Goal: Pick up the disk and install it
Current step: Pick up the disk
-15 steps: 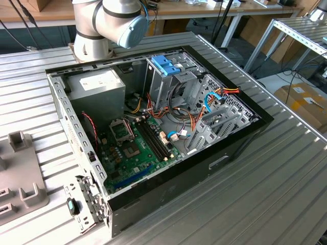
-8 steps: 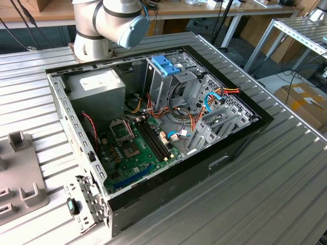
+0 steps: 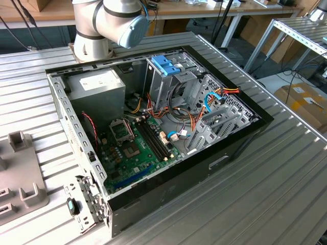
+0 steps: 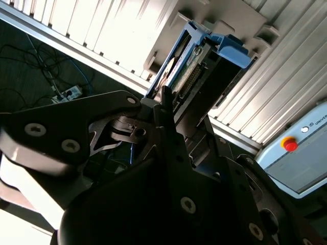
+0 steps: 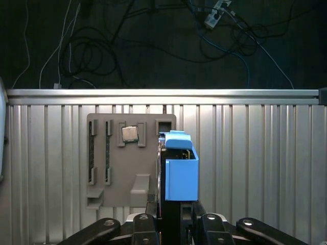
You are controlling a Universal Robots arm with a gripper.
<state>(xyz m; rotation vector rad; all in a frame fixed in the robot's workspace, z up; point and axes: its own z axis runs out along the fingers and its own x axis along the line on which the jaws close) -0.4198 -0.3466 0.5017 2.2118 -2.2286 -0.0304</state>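
The disk [image 5: 180,171], edge-on with its light-blue carrier rail, stands between the dark fingers [image 5: 204,224] of my gripper [image 5: 171,214] in the first wrist view. It hangs over the right edge of a grey parts fixture [image 5: 115,168] on the ribbed table. In the second wrist view the disk [image 4: 191,56] shows its connector side and blue rail end, with my gripper [image 4: 166,104] shut on its lower part. Whether the disk still touches the fixture I cannot tell.
The exterior view shows the open computer case [image 3: 240,138] with motherboard [image 3: 135,145], metal drive cage with a blue latch [image 3: 166,64] and grey power supply box [image 3: 97,84]. The arm's base [image 3: 99,30] stands behind it. The fixture holds a processor chip [image 5: 129,133]. Cables lie on the floor [image 5: 153,41].
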